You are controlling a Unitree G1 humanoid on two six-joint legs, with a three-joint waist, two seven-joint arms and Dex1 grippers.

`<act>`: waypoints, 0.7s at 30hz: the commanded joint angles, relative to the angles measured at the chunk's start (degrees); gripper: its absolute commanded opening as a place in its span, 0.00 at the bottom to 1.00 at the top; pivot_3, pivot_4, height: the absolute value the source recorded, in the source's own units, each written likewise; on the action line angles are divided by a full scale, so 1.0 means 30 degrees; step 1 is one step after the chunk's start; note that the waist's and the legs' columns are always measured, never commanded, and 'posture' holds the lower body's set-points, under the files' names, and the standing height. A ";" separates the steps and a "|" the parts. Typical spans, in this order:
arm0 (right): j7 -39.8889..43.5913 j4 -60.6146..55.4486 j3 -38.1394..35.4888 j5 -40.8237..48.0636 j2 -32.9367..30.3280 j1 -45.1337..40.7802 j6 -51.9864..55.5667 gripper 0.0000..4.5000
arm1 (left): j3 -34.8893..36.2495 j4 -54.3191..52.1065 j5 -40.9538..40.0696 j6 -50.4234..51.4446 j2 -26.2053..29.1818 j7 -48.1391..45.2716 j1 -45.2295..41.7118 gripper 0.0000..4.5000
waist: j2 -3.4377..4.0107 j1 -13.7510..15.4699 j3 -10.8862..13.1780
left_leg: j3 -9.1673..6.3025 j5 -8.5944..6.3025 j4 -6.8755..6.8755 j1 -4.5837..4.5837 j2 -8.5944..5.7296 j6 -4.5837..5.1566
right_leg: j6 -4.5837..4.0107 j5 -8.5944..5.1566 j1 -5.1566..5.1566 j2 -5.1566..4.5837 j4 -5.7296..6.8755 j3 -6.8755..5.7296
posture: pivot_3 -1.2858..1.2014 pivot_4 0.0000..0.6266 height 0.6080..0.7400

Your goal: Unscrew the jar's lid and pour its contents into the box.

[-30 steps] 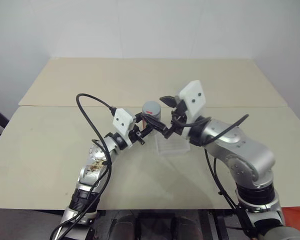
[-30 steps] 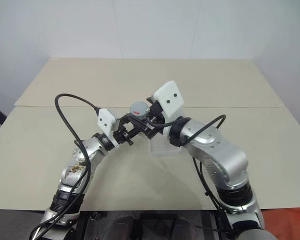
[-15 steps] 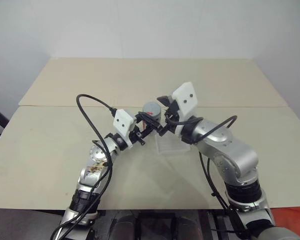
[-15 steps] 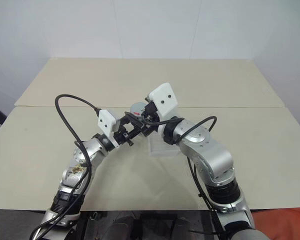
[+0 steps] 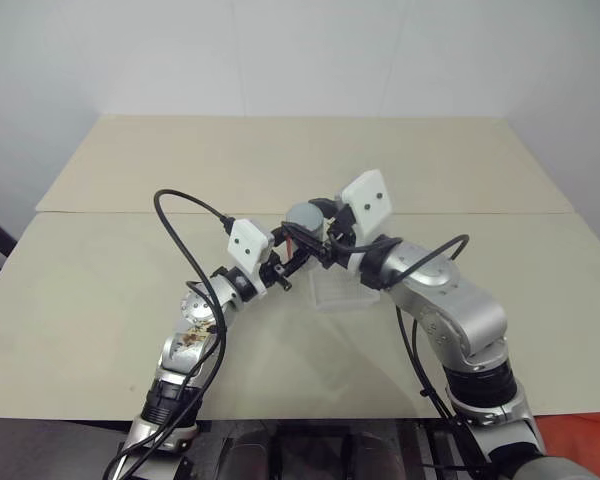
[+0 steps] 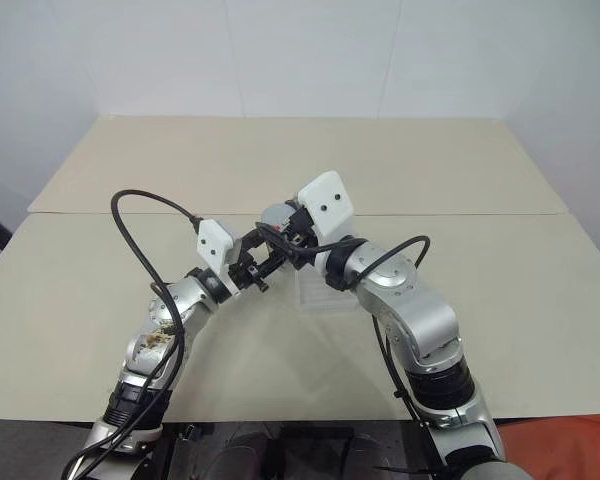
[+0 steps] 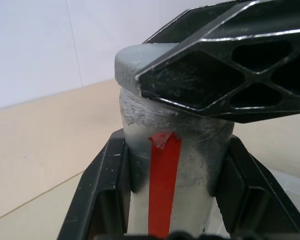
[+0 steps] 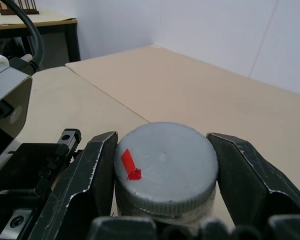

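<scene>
The jar (image 7: pixel 165 195), silvery-white with a red stripe, is held upright above the table with my left gripper (image 7: pixel 170 210) shut on its body. Its fingers (image 7: pixel 102 190) press both sides. The grey lid (image 8: pixel 165 157) with a red mark sits on the jar. My right gripper (image 8: pixel 165 172) is shut on the lid, a finger (image 8: pixel 85 182) on each side of its rim. From the head camera, both grippers meet at the lid (image 5: pixel 302 214) near the table's middle. The clear box (image 5: pixel 345 293) lies on the table just below and to the right. The contents are hidden inside the jar.
The beige table (image 5: pixel 100 290) has a second tabletop (image 5: pixel 280 160) behind a seam, with a white wall beyond. A black cable (image 5: pixel 180 212) loops up from my left arm. Bare surface lies to both sides of the arms.
My right gripper moved in to the left onto the lid and shut on it. The left gripper and the jar stayed put.
</scene>
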 commanded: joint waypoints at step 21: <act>2.3850 0.8401 0.0889 0.4828 -0.7318 -0.5309 -0.4047 0.62 | 0.0541 -0.4960 -0.6951 0.3314 0.3689 -0.7514 -0.0760 0.42 | 0.0006 -0.0192 0.0011 | -0.0013 -0.0016 -0.0004 0.0021 0.0016 0.0029 | -0.0004 0.0000 0.0030 -0.0002 -0.0029 0.0019 | 0.52 0.24 1.00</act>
